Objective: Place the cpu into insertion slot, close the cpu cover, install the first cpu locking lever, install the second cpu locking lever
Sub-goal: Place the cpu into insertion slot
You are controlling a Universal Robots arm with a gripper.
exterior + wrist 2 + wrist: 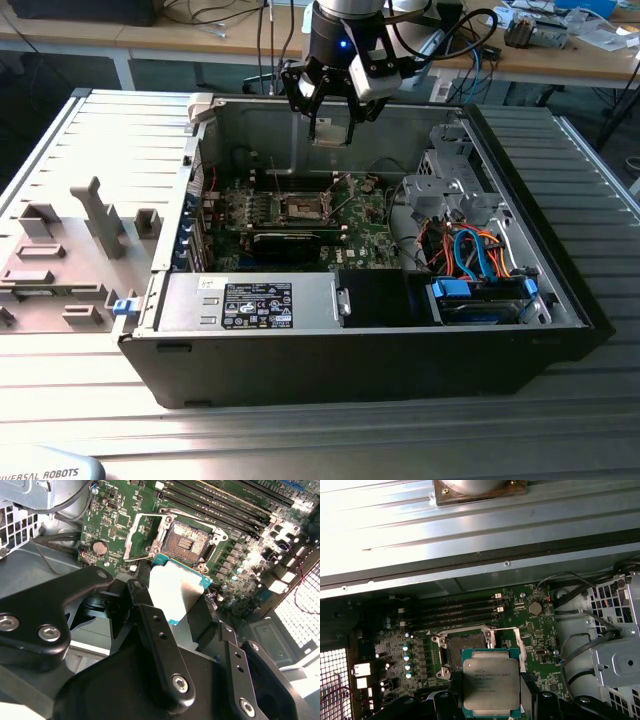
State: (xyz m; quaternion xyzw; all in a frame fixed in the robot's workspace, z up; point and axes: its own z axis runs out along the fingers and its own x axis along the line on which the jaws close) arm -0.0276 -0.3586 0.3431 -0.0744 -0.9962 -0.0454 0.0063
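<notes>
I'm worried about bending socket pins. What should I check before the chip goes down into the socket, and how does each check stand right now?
1. Grip: the gripper is shut on the cpu, with the metal top facing the first wrist view. Ok.
2. Insertion slot is empty, with nothing lying in it. Ok.
3. Cpu cover is swung open and off the slot. Ok.
4. Cpu is held above the board, apart from the slot. Ok.
5. Cpu is squared up directly over the slot. Not yet.
6. Chip orientation matches the slot's keying. Cannot tell.
</notes>
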